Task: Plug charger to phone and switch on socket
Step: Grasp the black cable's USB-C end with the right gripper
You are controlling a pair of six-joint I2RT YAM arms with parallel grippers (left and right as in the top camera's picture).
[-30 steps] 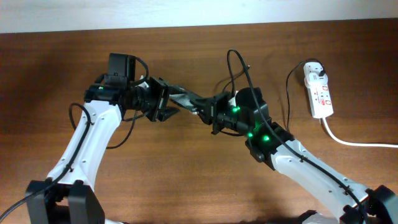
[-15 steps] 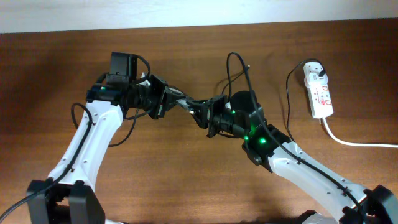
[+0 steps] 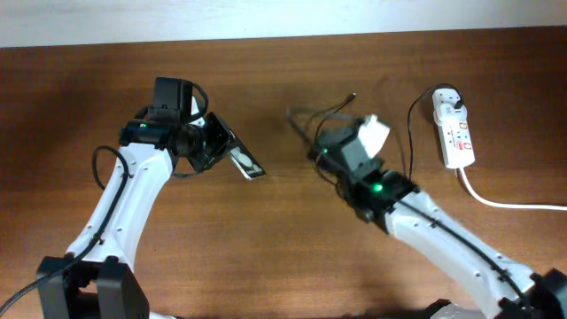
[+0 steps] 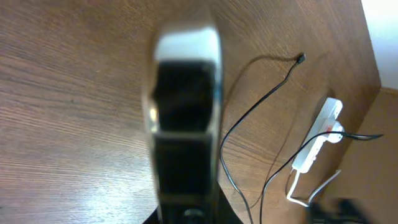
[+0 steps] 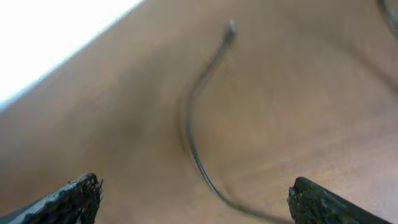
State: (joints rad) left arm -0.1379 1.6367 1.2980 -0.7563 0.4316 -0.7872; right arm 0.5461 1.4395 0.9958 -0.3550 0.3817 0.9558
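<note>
The left claw [image 3: 227, 151] pinched the phone [image 3: 246, 165]. The right claw [image 5: 199, 198] hung spread wide over the charger [image 5: 187, 127], whose plug tip [image 5: 231, 26] lay loose on the desk [image 5: 311, 93].

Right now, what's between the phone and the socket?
The charger and the right arm sit between phone and socket, seen overhead.

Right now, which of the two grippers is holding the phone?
The left gripper, shut on the phone; the right gripper is open and empty.
</note>
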